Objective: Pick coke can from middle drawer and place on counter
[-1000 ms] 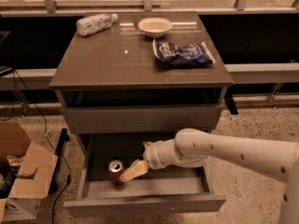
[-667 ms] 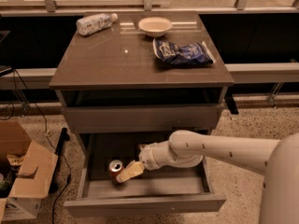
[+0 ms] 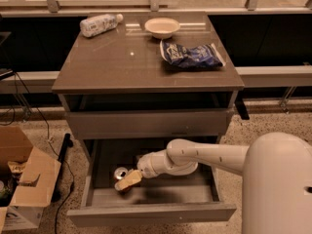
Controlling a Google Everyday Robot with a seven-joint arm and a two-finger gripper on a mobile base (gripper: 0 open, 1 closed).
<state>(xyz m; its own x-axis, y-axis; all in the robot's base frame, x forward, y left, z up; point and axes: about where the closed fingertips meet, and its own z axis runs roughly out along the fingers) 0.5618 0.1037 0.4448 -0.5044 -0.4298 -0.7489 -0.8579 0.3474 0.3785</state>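
The middle drawer [image 3: 151, 212] is pulled open below the counter [image 3: 122, 65]. The coke can [image 3: 119, 172] stands upright on the drawer floor at the left, its silver top showing. My gripper [image 3: 125, 180] reaches down into the drawer from the right, its pale fingers [image 3: 130, 178] right at the can's near side, touching or almost touching it. The white arm [image 3: 209, 155] crosses the drawer from the right.
On the counter lie a clear plastic bottle [image 3: 99, 24] at the back left, a white bowl [image 3: 162, 27] at the back middle and a blue chip bag [image 3: 191, 55] at the right. An open cardboard box [image 3: 22, 179] stands on the floor at the left.
The arm has moved left across the drawer, bringing the gripper closer against the can. The can has not visibly moved.
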